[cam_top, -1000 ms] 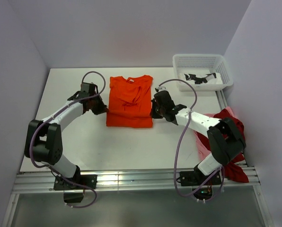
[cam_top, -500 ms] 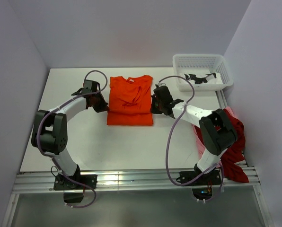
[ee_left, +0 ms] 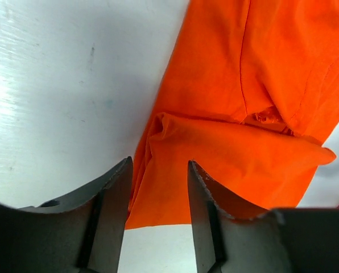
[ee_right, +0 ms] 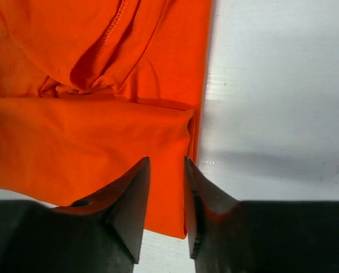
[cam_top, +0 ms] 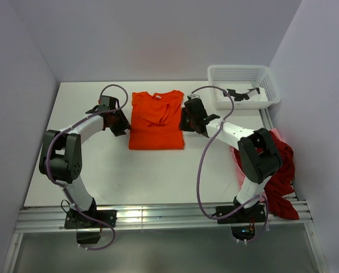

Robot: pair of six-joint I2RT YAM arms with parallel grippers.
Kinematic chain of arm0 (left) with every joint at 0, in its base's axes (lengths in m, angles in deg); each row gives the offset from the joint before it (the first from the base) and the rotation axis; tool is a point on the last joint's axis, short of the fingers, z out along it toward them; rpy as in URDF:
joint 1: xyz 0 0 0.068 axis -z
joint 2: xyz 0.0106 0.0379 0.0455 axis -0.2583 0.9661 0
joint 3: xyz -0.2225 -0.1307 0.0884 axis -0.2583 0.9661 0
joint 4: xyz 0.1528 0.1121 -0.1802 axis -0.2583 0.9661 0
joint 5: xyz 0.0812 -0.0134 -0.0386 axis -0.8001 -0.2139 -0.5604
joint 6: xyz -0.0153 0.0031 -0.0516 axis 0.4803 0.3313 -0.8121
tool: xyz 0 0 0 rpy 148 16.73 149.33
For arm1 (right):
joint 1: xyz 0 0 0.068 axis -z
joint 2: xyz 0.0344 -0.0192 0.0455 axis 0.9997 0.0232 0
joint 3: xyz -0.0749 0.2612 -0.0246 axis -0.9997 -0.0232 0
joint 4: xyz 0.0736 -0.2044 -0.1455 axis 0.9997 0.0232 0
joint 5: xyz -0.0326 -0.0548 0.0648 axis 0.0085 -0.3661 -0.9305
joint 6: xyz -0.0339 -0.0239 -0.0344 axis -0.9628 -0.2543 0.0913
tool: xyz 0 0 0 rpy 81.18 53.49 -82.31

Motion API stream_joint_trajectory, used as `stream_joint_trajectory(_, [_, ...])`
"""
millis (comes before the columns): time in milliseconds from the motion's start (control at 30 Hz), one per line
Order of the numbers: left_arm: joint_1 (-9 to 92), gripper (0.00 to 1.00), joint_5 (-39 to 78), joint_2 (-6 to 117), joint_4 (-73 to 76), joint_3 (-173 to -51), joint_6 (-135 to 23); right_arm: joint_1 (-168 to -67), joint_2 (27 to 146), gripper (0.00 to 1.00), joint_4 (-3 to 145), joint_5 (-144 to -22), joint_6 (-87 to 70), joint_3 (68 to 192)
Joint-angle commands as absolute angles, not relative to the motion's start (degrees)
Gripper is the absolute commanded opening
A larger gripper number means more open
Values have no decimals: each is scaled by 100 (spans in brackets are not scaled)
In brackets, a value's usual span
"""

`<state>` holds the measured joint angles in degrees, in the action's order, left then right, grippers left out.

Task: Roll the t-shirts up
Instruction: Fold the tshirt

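Now | orange tee [cam_top: 156, 122] x1 | L end effector [ee_left: 158, 170] spread | R end effector [ee_right: 166, 166] spread | basket [cam_top: 238, 67] x1

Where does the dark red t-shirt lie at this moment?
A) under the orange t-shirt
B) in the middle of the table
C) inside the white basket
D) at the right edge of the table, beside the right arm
D: the dark red t-shirt lies bunched at the right edge of the table, apart from the white basket and the orange t-shirt.
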<state>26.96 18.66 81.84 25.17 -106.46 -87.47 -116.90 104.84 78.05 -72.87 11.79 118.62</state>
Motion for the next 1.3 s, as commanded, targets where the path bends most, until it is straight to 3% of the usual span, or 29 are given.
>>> stream_joint_trajectory(0, [2675,49,1527,7704,2497,-10843,-8604,-11635,10098,39,7768,-7021,1218,11920])
stream_joint_trajectory(133, [2675,50,1455,7168,2383,-10668,-8604,-11635,9588,45,7338,-7309,1271,11393])
stream_joint_trajectory(267, [2824,45,1807,6886,2023,-10527,-8604,-11653,9718,32,7083,-8074,1368,11392])
stream_joint_trajectory(500, [2956,38,2642,7228,1364,-10079,-8735,-11706,10087,27,6398,-8664,1763,11190])
stream_joint_trajectory(733, [2956,33,2643,7694,976,-9754,-8876,-11697,10562,19,6484,-8111,2036,11103])
stream_joint_trajectory(1267, [3202,33,2001,7396,168,-8365,-8999,-11811,10264,18,6256,-7592,2229,9881])
